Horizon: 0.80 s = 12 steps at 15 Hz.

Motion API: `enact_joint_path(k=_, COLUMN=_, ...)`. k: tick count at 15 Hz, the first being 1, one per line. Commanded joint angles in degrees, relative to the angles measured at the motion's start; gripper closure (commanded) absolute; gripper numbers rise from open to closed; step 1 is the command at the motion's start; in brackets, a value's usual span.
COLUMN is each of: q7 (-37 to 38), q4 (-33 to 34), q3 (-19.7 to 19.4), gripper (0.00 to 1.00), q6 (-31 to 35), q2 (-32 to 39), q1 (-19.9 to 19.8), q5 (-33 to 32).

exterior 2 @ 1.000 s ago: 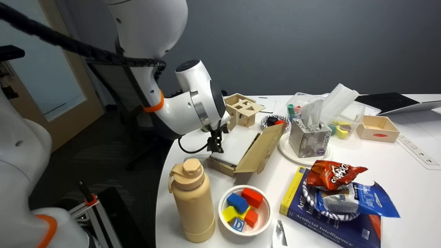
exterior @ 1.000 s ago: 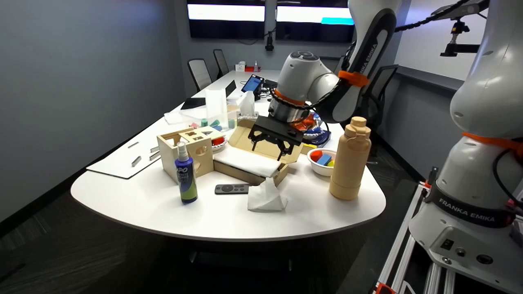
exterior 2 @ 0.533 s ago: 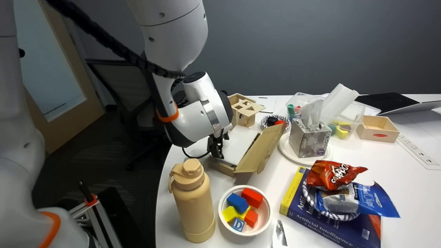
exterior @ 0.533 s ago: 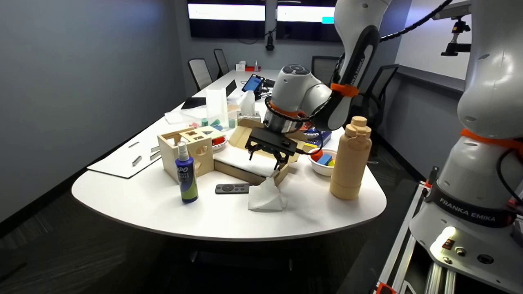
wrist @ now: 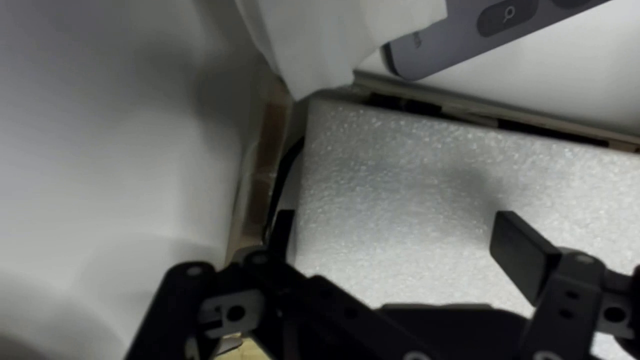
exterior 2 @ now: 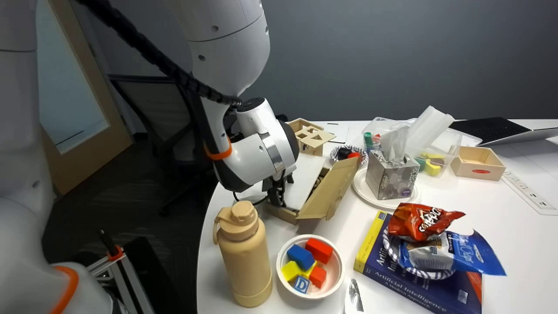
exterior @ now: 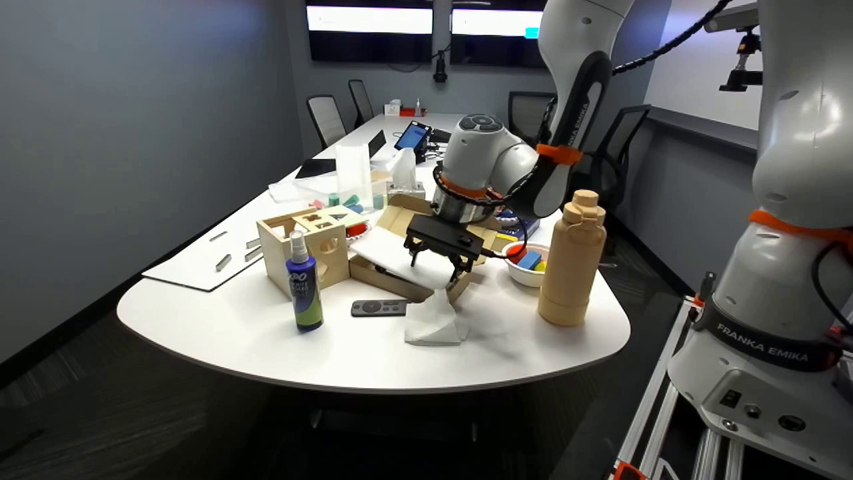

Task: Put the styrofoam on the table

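Note:
The styrofoam appears as a white, grainy foam slab in an open cardboard box; it also shows in an exterior view. The slab sits tilted, its end under the gripper low and its far end raised above the box wall. My gripper is open over the low end. In the wrist view, the gripper has one finger just past the slab's short edge and the other over the slab's top face. Whether that finger touches the foam I cannot tell. The white table carries the box.
A crumpled white tissue and a grey remote lie before the box. A wooden shape box and spray bottle stand beside it. A tan bottle and bowl of blocks stand near the arm.
My gripper has moved down toward the box, staying open. The slab lay flat before; now it is tilted, its far end raised and its near end lowered under the gripper.

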Motion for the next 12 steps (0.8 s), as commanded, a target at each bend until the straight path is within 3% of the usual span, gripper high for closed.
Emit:
enact_joint_path(k=1, q7=4.33, q4=0.71, q3=-2.05, gripper=0.00, q6=0.02, q2=0.63, q1=2.02, q5=-2.48)
enact_joint_path(k=12, q7=10.00, q4=2.74, q3=-6.26, gripper=0.00, q6=1.20, q2=2.24, q1=6.73, q5=-6.22)
